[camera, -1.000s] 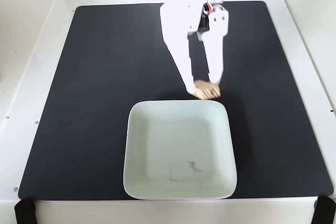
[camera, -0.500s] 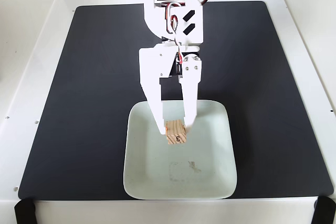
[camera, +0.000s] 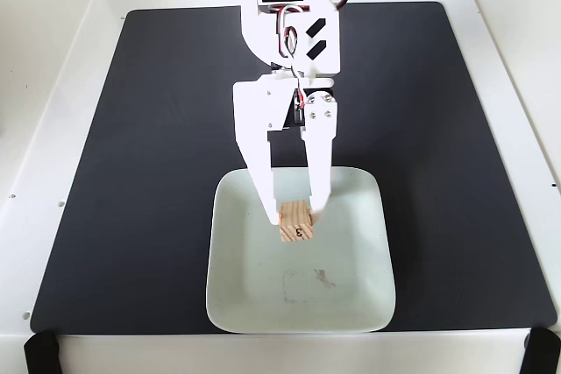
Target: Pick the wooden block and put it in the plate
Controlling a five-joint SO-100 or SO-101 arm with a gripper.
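end effector (camera: 295, 214) clamped on wooden block (camera: 296, 223) | block over plate (camera: 230, 304) upper middle, well inside rim | black mat (camera: 158, 129) bare around plate

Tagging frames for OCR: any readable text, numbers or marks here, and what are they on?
"3": a small dark mark on the end face of the wooden block, held between the fingers over the plate; it reads like a 3, but it is small and I am not certain.
No other text is visible.

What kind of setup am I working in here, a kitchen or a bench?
Likely a tabletop robot test bench, not a kitchen: a black mat on a white table, clamps at the far edge, and only a plate and block in the gripper.
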